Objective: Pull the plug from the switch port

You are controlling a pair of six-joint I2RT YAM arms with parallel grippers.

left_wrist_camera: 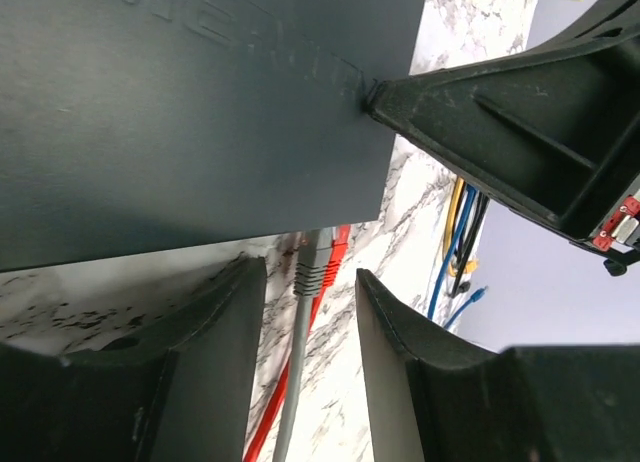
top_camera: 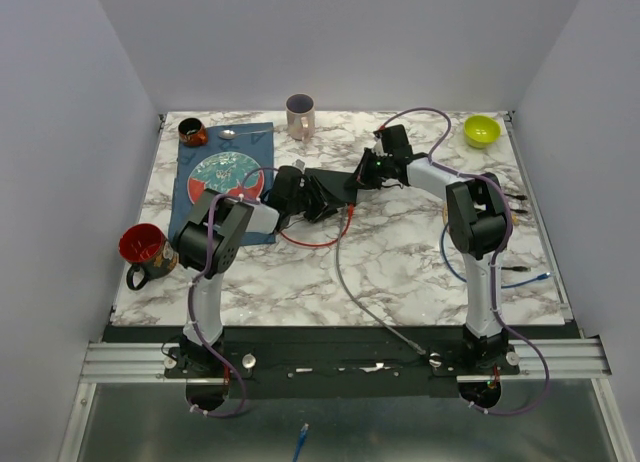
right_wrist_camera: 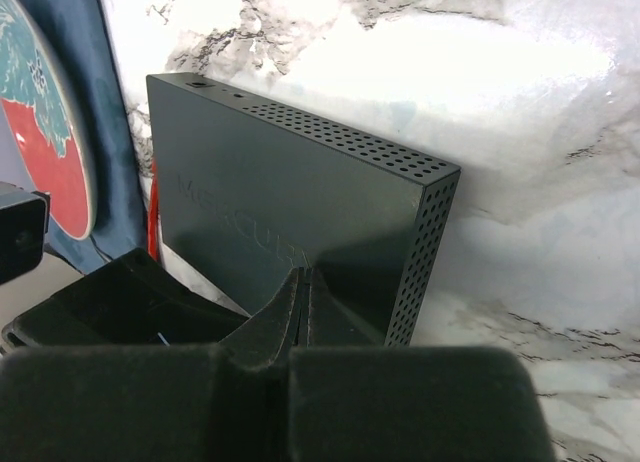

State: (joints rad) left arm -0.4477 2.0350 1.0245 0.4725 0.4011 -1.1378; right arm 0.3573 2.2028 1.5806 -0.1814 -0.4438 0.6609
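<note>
Seen from above, the switch [top_camera: 335, 180] lies near the middle of the marbled surface [top_camera: 420, 272]. Both arms crowd over it there, so its sockets cannot be made out. The left end effector [top_camera: 312, 200] is at the switch's 7 o'clock side, and the right end effector [top_camera: 366, 172] is at its 2 o'clock end.

The left wrist view shows what the top view hides. A grey plug [left_wrist_camera: 312, 267] and a red plug [left_wrist_camera: 337, 244] sit side by side in the switch's edge, and their cables trail toward 6 o'clock. The left end effector is released: its fingers [left_wrist_camera: 205, 352] stand either side of the grey plug with a gap on each side, touching neither plug. At 1 o'clock in that view, the tip of the right end effector meets a corner of the switch's top face.

Only the right wrist view shows the switch's perforated side wall. There the right end effector is clenched, with nothing between its fingers [right_wrist_camera: 300, 302], and its tip rests against the switch's flat top.

Around the switch in the top view:
- A red cable [top_camera: 310, 242] loops at 6 o'clock.
- A grey cable [top_camera: 365, 292] runs off toward 5 o'clock to the near edge.
- A pink mug [top_camera: 300, 115] stands at 12 o'clock.
- A yellow-green bowl [top_camera: 482, 130] is at 2 o'clock.
- A patterned plate [top_camera: 225, 172] lies on a blue cloth [top_camera: 250, 140] at 9 to 10 o'clock.
- A red mug [top_camera: 145, 247] sits at 8 o'clock by the surface's edge.
- Blue cables [top_camera: 455, 267] lie at 4 o'clock.
</note>
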